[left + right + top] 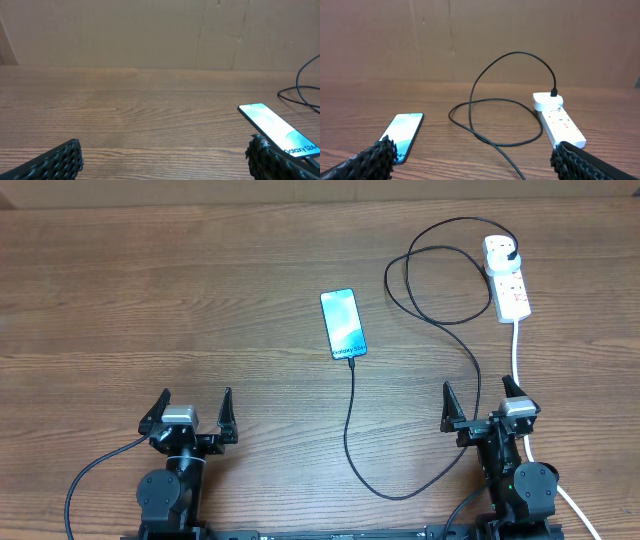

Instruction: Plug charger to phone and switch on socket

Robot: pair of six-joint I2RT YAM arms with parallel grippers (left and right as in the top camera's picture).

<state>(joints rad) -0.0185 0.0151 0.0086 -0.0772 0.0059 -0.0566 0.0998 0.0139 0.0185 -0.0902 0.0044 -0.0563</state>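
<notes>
On the table (pixel 150 300), the phone (pixel 343 324) lies centre, charger (pixel 349 412) tip at its near edge, plug in the socket (pixel 507 278) far right. My left fingers (pixel 160 408) and right fingers (pixel 449 408) are spread, empty.

Left wrist view: phone (pixel 274 125) near end in sight just beyond left end effector (pixel 165 146) finger (pixel 265 157). Right wrist view: power strip (pixel 559 122) near end behind right end effector (pixel 474 149) finger (pixel 572 160). Overhead: power strip on or off, too small to tell.
</notes>
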